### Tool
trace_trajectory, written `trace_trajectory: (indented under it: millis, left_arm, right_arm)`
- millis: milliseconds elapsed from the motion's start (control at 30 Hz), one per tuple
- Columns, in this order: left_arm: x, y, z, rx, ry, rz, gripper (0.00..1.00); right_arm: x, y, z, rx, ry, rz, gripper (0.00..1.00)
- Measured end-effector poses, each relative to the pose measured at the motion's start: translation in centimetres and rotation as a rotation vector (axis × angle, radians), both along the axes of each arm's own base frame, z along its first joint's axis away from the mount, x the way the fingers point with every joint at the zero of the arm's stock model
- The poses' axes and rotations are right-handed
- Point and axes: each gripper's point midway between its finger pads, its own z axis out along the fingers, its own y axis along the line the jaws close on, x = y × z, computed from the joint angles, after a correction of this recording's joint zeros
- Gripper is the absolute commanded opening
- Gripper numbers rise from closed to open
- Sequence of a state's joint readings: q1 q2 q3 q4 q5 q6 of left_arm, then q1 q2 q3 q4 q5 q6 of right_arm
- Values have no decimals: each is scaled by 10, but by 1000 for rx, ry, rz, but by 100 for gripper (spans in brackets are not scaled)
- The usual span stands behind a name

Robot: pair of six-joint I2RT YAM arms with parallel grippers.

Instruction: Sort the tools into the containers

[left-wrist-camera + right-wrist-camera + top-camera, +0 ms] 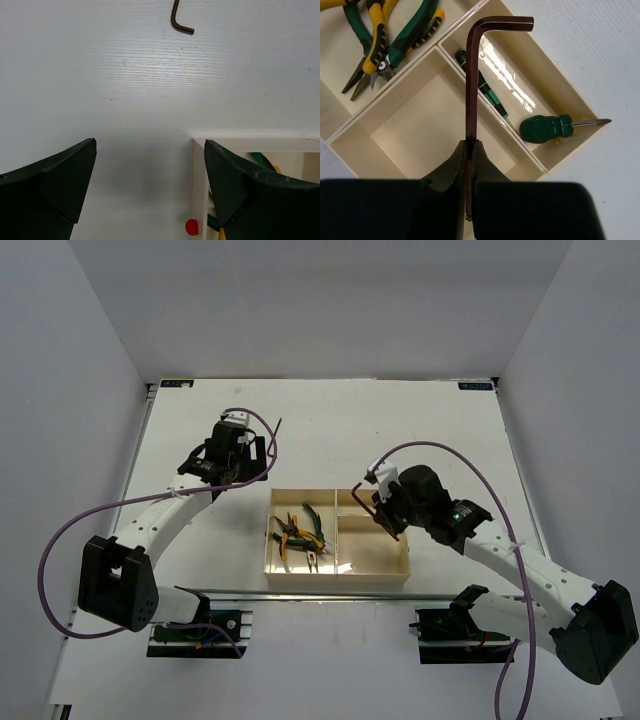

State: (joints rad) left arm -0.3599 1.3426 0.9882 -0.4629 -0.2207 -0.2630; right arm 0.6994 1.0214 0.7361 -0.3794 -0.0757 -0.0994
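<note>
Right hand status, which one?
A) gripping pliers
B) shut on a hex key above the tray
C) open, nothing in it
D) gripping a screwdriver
B: the right hand is shut on a dark hex key above the tray, while the pliers and screwdrivers lie in their compartments.

The table is being overlooked from high behind; the tray is being framed closely by the right wrist camera.
</note>
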Motion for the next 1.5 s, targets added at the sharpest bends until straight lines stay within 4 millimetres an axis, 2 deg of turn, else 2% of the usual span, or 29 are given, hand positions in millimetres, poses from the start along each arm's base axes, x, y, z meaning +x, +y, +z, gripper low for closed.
trace_trajectory:
  millis: [233, 500, 767, 1033, 1067, 1133, 1300, 1500]
  left_arm:
    - [0, 0, -1, 2, 4, 0, 98]
    - [0, 0, -1, 2, 4, 0, 98]
    - [0, 0, -4, 5, 12, 0, 98]
    - [0, 0, -6, 7, 18, 0, 98]
    - [0, 0, -7, 8, 20, 0, 98]
    - [0, 0, -9, 10, 26, 0, 98]
    - [0, 0, -11, 12, 30, 0, 98]
    - [1, 0, -15, 16, 41, -1, 98]
  right_arm:
    - [-20, 1, -10, -56, 13, 90, 0]
    - [-47, -4, -36, -159, 122, 172, 0]
    - [-70, -5, -49, -194, 220, 233, 0]
    - [-74, -3, -50, -197, 235, 236, 25]
    - [-74, -4, -49, -198, 233, 231, 36]
    - [-72, -4, -47, -192, 220, 220, 44]
    - [-69, -5, -40, -181, 191, 201, 49]
    - [-66, -7, -40, -189, 184, 184, 49]
